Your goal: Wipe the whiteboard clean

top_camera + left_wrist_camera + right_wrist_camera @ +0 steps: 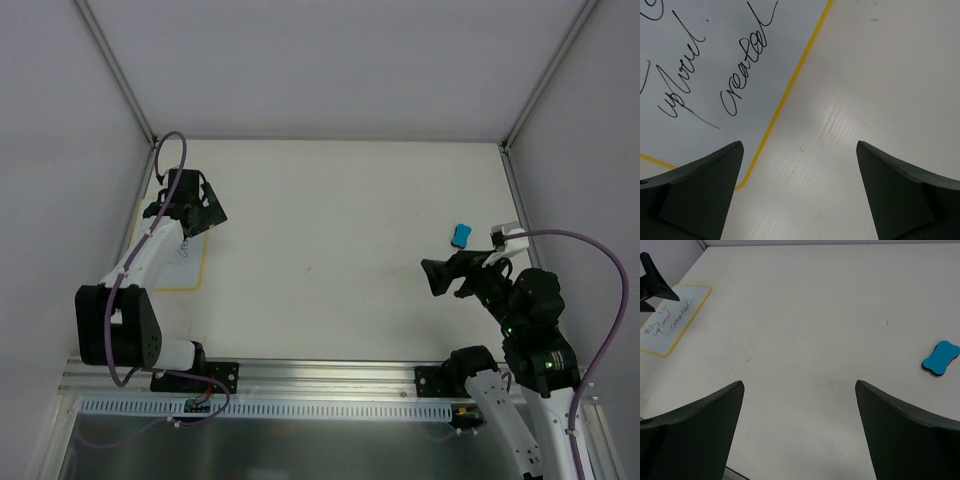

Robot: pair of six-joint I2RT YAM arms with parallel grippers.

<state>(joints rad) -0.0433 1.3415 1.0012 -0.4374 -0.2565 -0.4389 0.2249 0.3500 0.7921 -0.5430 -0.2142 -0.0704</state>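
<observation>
The whiteboard [187, 265] lies flat at the table's left, white with a yellow rim and dark handwriting. It fills the upper left of the left wrist view [715, 60] and shows far left in the right wrist view [671, 320]. My left gripper [208, 207] hovers open and empty over the board's right edge, jaws wide over bare table [800, 167]. The blue eraser [461, 236] lies at the right, also seen in the right wrist view [940, 359]. My right gripper [433, 278] is open and empty [800, 407], just near-left of the eraser.
The white tabletop [330, 250] is walled by grey panels at the back and both sides. A metal rail [330, 372] runs along the near edge by the arm bases. A purple cable [600, 250] loops off the right arm.
</observation>
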